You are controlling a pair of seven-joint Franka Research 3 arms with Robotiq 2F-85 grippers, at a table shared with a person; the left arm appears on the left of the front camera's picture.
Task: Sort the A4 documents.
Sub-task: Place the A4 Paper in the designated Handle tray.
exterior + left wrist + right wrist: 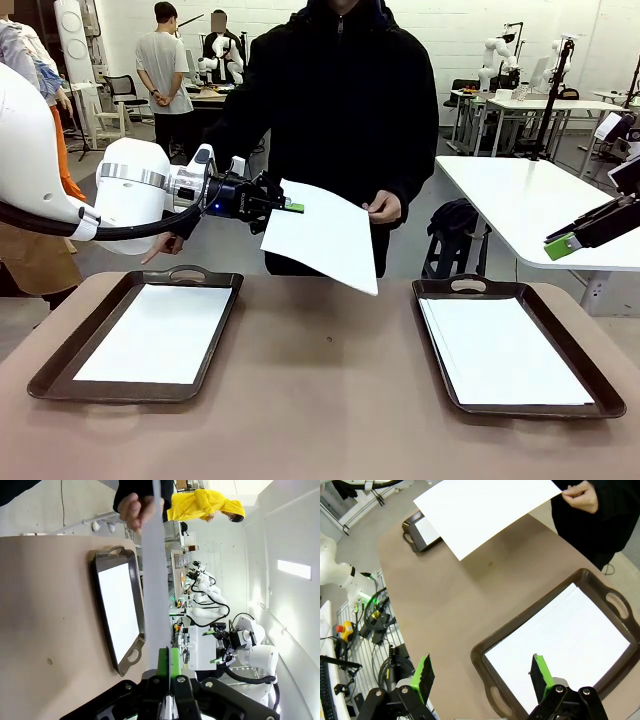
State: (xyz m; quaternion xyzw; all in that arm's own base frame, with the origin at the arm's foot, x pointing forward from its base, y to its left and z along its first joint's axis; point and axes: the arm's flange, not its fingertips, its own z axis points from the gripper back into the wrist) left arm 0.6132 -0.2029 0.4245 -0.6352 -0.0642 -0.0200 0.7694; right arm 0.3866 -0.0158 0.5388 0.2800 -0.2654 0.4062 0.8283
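Item: A4 documents, part-sorted. One sheet (322,236) aloft above the table (320,400), at 12 o'clock, left claw (291,207) clenched on its edge, person's hand (383,208) opposite. Left tray (60,360) and right tray (600,400) already hold sheets. Right claw (482,672) released, idle over the right tray.

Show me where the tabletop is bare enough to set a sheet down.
The wide brown strip between the left tray and right tray, plus the near edge. Both trays already hold paper; the held sheet hangs above the strip's far end.
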